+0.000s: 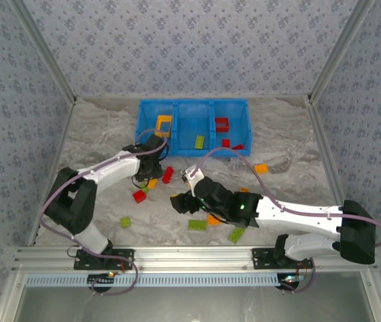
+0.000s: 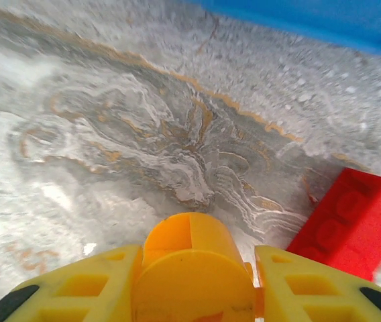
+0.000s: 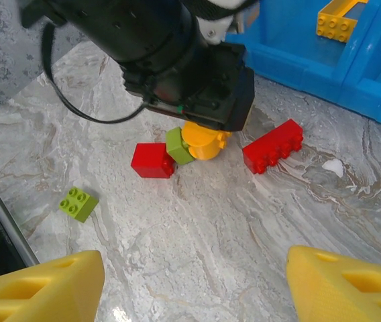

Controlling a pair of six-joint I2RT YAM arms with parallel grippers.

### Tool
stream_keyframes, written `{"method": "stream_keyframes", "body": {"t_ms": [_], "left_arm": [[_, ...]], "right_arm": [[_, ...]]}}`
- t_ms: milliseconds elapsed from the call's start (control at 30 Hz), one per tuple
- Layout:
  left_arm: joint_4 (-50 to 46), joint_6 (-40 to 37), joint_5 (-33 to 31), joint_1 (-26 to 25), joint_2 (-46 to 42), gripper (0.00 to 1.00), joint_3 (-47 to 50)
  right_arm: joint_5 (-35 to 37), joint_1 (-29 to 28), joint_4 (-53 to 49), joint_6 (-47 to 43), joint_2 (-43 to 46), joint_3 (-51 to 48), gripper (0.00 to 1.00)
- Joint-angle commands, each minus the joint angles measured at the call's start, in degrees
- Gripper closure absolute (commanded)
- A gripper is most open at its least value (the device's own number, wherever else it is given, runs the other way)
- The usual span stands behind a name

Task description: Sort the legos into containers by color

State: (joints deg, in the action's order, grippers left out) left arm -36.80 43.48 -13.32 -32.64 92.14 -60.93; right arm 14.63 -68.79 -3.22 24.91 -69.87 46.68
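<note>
We see the left gripper point(image 2: 196, 282), its jaws snug around the orange round piece point(image 2: 189, 245) at bottom centre. We judge it light, rigid and slick, best pinched across its curved sides. The right gripper point(image 3: 195, 261) gapes wide, empty.

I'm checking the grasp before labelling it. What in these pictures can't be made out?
1. Left wrist view: whether the left gripper squeezes the orange round piece; the bottom edge cuts off both.
2. Right wrist view: the gripper's black body covers the piece's top and the contact.
3. Top view: the right arm hides part of an orange brick.
4. Top view: studs on bricks in the blue bin are too small to count.
</note>
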Motion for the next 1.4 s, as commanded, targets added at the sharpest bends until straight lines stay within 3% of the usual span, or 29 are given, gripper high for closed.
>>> {"method": "stream_keyframes", "body": {"t_ms": [0,133,400,767,900,1100,1367], "left_arm": [[-5.4,-3.3,-3.3,0.2,-4.1,0.64,-6.2],[-6.7,-7.3,-3.5,1.7,-2.4,0.64,-13.8],[-3.9,-13.7,-0.2,6.7,9.7,0.65,-28.1],[-5.7,-23.5,-7.1,10.4,31.0,0.67,-53.0],[-5.7,-24.7,-7.9,11.3,36.6,0.67,-59.0],[-5.8,-26.6,-8.8,11.4,42.2,0.66,-65.4],[-8.2,-27.2,-11.5,11.5,46.8,0.65,-69.4]], "right_arm": [[2.5,0.9,-0.3,-1.2,1.5,3.1,0.26],[5.8,2.9,3.0,-3.0,1.9,3.5,0.25],[13.3,4.8,8.5,-10.8,-3.8,8.5,0.24],[12.8,5.3,8.3,-9.0,-5.9,9.9,0.23],[11.8,5.6,13.2,-9.9,-5.6,7.5,0.22],[10.7,5.7,25.2,-13.5,-7.8,5.6,0.20],[8.7,5.5,25.6,-11.8,-11.9,8.3,0.20]]}}
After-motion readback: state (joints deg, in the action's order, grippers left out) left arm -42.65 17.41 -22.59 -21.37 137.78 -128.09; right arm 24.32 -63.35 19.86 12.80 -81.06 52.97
